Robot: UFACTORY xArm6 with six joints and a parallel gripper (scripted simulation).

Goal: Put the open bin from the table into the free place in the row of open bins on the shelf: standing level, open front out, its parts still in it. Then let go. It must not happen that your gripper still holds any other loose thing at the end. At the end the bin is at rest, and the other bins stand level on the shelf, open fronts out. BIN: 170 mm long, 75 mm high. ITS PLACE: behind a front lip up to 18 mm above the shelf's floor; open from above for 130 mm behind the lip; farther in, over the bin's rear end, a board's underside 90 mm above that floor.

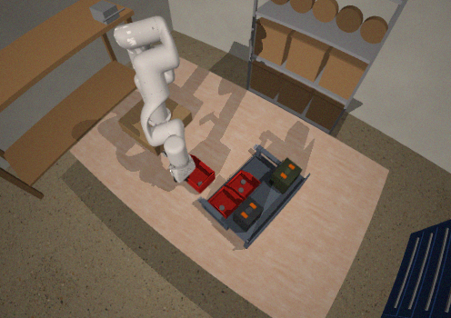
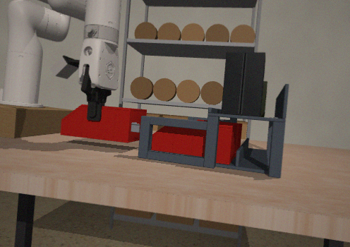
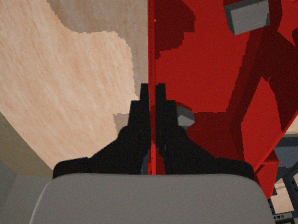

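The red open bin is beside the grey shelf unit, at its near end. My gripper is shut on the bin's thin side wall, which shows between the black fingers in the wrist view. In the side view the bin hangs a little above the table top, with a shadow under it, roughly level. Two grey parts lie inside the bin. Two other red bins stand in the shelf's row. The free place is at the row's far end.
Two dark bins stand on the shelf's upper board. The shelf's grey front frame is close to the held bin's rear. A brown box carries the arm's base. A tall rack stands behind the table.
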